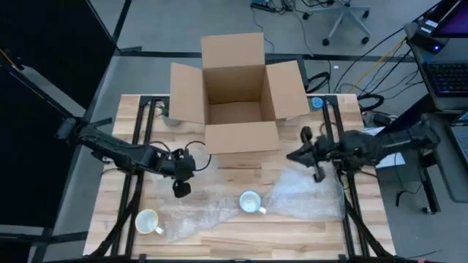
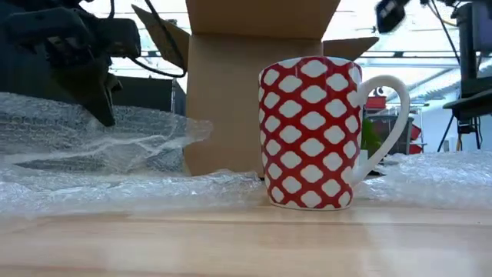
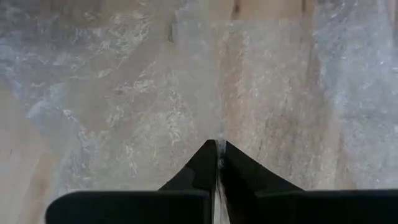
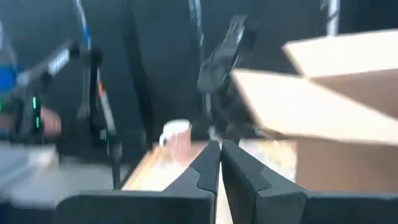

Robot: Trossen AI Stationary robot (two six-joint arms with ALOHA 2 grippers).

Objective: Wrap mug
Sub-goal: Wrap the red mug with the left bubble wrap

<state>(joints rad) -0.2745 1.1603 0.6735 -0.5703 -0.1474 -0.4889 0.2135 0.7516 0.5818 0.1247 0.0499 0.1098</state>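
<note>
Wooden bench (image 1: 241, 237) fills my overhead feed, with an open box (image 1: 238, 98) at its far edge, flaps spread, and bubble wrap (image 1: 219, 201) lying across the middle and right of the boards. I see the red mug (image 2: 311, 131), with its white diamond pattern, standing upright just beside the near edge of the wrap, handle toward the right arm's side; from above it is the white-rimmed cup near the centre front. A second mug (image 1: 148, 221) sits well apart at the front left corner, off the plastic. My left tool (image 1: 180, 188) is down at the wrap's left edge, and its wrist camera shows the two fingers (image 3: 205, 165) pressed together with nothing caught between them, so I read it as not pinching the wrap. My right tool (image 1: 319, 175) hangs above the right part of the sheet, near the box's right flap, well away from the red mug; its wrist view shows the fingers (image 4: 211, 163) nearly closed with only a narrow slit and nothing in them.
</note>
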